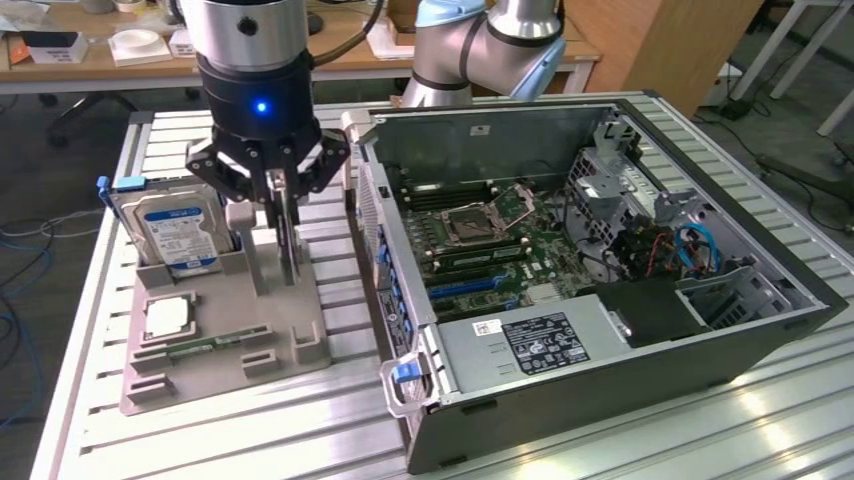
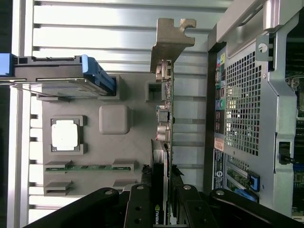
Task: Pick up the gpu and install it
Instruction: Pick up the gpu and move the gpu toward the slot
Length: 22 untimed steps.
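In the exterior view's upper left, the gripper (image 1: 278, 215) is clamping the gpu (image 1: 284, 255), which is standing upright on the grey holder (image 1: 200, 365) beside the hard drive (image 1: 174, 230). The pick-up step looks to be in hand. This view is also showing the motherboard (image 1: 481, 240) inside the open case (image 1: 601, 410).

The wrist view is showing the gripper (image 2: 161, 206) astride the gpu (image 2: 165, 118) edge-on, with its silver bracket (image 2: 172, 40) pointing away from the fingers (image 2: 140, 209).

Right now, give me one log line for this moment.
pincer: shut on gpu | gpu: upright at grey holder | case: open, gpu not installed

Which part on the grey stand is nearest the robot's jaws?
The thin graphics card standing on edge, between the jaws; the hard drive, chip and memory stick sit apart.
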### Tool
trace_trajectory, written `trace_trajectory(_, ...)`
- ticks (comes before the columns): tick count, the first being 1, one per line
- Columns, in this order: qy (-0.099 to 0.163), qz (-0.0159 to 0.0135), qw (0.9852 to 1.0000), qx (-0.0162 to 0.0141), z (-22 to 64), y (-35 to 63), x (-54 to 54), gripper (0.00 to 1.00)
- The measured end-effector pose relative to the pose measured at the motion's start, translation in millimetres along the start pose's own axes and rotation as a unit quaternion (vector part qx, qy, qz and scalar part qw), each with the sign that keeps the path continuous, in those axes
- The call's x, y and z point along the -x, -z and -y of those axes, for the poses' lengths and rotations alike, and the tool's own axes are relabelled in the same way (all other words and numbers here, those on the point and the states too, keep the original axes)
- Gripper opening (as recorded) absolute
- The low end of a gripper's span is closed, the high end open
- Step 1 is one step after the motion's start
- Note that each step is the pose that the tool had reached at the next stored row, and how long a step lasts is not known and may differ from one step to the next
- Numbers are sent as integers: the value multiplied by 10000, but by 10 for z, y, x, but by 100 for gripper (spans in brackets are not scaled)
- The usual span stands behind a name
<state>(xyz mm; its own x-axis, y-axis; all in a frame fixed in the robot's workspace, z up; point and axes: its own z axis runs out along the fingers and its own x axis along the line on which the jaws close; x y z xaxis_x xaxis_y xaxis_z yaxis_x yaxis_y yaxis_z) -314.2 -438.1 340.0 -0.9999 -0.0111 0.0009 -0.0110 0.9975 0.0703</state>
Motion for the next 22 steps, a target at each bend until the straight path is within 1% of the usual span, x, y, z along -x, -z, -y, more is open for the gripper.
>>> trace_trajectory(22, 0, 0, 10000, 3, -6, 79, 0, 26)
